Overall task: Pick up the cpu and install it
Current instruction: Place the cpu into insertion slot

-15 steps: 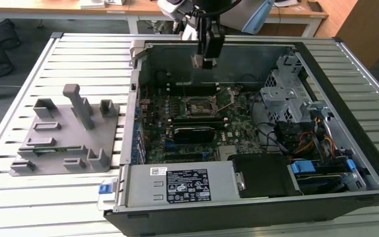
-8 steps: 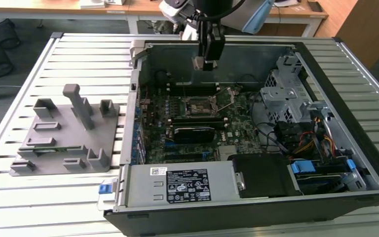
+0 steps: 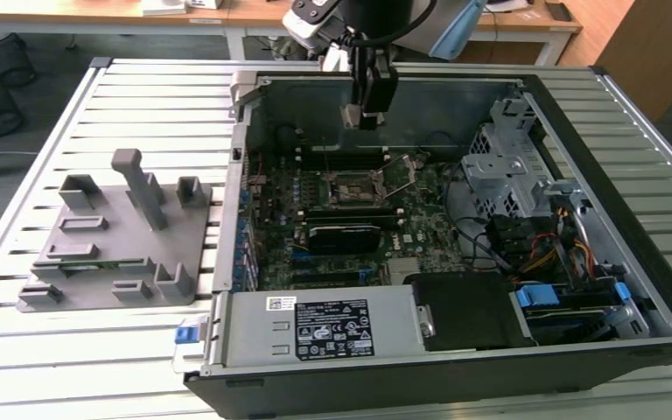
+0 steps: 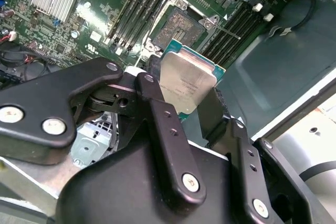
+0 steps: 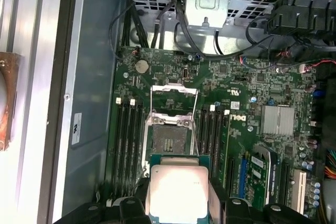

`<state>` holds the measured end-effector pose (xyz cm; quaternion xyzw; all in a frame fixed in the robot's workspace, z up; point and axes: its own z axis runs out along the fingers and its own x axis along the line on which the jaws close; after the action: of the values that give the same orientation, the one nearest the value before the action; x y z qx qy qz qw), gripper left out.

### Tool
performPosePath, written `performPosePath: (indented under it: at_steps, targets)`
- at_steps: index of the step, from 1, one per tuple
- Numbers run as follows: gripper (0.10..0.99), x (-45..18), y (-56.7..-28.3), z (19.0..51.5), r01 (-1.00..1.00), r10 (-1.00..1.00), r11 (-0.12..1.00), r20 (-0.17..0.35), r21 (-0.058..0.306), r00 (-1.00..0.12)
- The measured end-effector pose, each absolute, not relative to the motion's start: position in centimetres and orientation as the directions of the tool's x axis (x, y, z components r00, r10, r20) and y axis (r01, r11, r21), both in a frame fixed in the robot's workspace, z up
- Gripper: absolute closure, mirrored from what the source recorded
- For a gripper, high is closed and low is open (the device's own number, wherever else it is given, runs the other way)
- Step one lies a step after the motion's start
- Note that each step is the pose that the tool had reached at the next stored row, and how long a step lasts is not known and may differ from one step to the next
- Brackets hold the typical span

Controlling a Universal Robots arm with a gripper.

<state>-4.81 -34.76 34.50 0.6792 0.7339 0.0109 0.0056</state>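
The cpu, judged light, stiff and fragile, is clamped at opposite edges between the fingers, upper centre of the exterior view.

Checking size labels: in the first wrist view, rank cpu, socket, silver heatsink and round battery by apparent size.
1. cpu and socket: look alike; the cpu is nearer the camera and hides part of the socket, so unranked.
2. silver heatsink
3. round battery
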Motion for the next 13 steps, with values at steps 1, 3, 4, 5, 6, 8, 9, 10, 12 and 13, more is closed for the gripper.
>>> performPosePath:
  at_steps: [1,3,4,5,6,8,9,10,12,13]
  targets:
    - [0.561,-4.8,-34.7,34.4,0.997,0.997,0.077,0.006,0.024,-0.077]
    - [0.561,-4.8,-34.7,34.2,0.997,0.997,0.077,0.006,0.024,-0.077]
    - [0.561,-4.8,-34.7,34.1,0.997,0.997,0.077,0.006,0.024,-0.077]
    - [0.561,-4.8,-34.7,34.0,0.997,0.997,0.077,0.006,0.024,-0.077]
    - [0.561,-4.8,-34.7,34.0,0.997,0.997,0.077,0.006,0.024,-0.077]
    - [0.561,-4.8,-34.7,33.8,0.997,0.997,0.077,0.006,0.024,-0.077]
    - [0.561,-4.8,-34.7,33.7,0.997,0.997,0.077,0.006,0.024,-0.077]
    - [0.561,-4.8,-34.7,33.6,0.997,0.997,0.077,0.006,0.024,-0.077]
    - [0.561,-4.8,-34.7,33.4,0.997,0.997,0.077,0.006,0.024,-0.077]
    - [0.561,-4.8,-34.7,33.3,0.997,0.997,0.077,0.006,0.024,-0.077]
